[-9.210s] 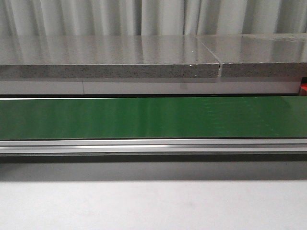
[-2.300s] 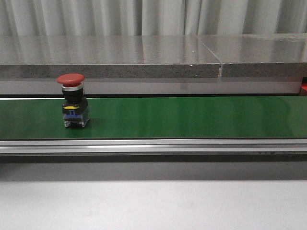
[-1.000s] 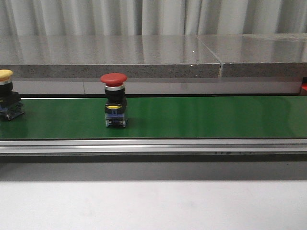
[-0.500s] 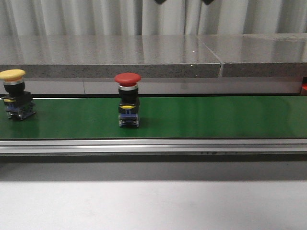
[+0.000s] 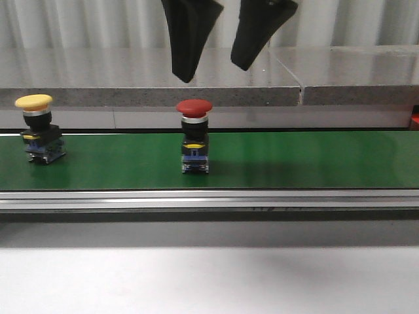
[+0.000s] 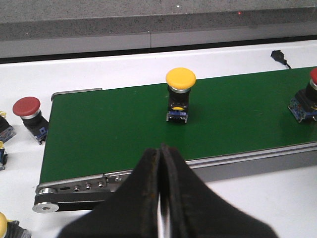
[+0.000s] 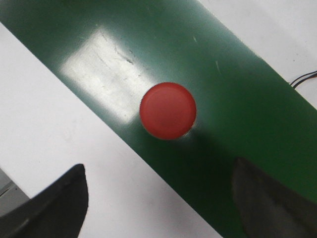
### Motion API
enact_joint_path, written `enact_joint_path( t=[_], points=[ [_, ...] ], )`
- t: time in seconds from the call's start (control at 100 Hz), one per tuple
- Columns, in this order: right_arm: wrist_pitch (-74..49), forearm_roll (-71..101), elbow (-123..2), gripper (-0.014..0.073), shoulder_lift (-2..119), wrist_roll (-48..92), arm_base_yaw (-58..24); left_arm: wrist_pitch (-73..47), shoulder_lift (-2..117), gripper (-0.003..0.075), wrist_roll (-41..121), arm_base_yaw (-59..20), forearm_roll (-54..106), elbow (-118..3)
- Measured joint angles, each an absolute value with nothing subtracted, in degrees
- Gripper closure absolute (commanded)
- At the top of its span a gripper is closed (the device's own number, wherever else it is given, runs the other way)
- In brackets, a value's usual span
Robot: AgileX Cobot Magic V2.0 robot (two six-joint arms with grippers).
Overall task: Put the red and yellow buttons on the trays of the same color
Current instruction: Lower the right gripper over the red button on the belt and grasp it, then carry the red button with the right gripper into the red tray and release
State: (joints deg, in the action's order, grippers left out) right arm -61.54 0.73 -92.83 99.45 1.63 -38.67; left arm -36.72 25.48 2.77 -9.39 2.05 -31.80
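Note:
A red button (image 5: 194, 134) stands upright mid-way along the green belt (image 5: 314, 160). My right gripper (image 5: 213, 73) hangs open above it, one finger to each side of the cap and clear of it. The right wrist view looks straight down on the red cap (image 7: 168, 110), with the right gripper (image 7: 159, 168) wide open. A yellow button (image 5: 40, 131) rides the belt at the far left. In the left wrist view my left gripper (image 6: 162, 149) is shut on nothing, short of the belt's near rail, facing the yellow button (image 6: 180, 94). No trays are in view.
A grey stone shelf (image 5: 150, 78) runs behind the belt and an aluminium rail (image 5: 209, 198) in front. Beside the belt's end another red button (image 6: 28, 111) stands on the white table, with more buttons (image 6: 3, 133) at the frame edge. Something small and red (image 5: 414, 120) shows at far right.
Both buttons have ridden the belt to the right. The right gripper's open fingers have come down into the front view from above, over the red button.

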Motion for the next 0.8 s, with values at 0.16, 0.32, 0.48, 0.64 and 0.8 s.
enact_joint_path(
  t=[0.16, 0.32, 0.48, 0.64, 0.8],
  points=[
    [-61.78, 0.49, -93.38, -0.0001, 102.81, 1.63, -37.78, -36.72, 25.48, 0.0741, 2.77, -9.39, 2.05, -31.8],
    [-61.67, 0.49, -93.38, 0.0001, 105.26, 1.63, -35.65, -36.72, 25.48, 0.0741, 2.77, -9.39, 2.05, -31.8],
    [-61.31, 0.35, -93.38, 0.007, 106.87, 1.63, -34.0, -36.72, 25.48, 0.0741, 2.77, -9.39, 2.05, -31.8],
    [-60.7, 0.89, -93.38, 0.0321, 107.21, 1.63, -34.02, -36.72, 25.48, 0.0741, 2.77, -9.39, 2.05, -31.8],
    [-60.42, 1.18, -93.38, 0.0474, 107.21, 1.63, -34.02, -36.72, 25.48, 0.0741, 2.77, -9.39, 2.05, -31.8]
  ],
)
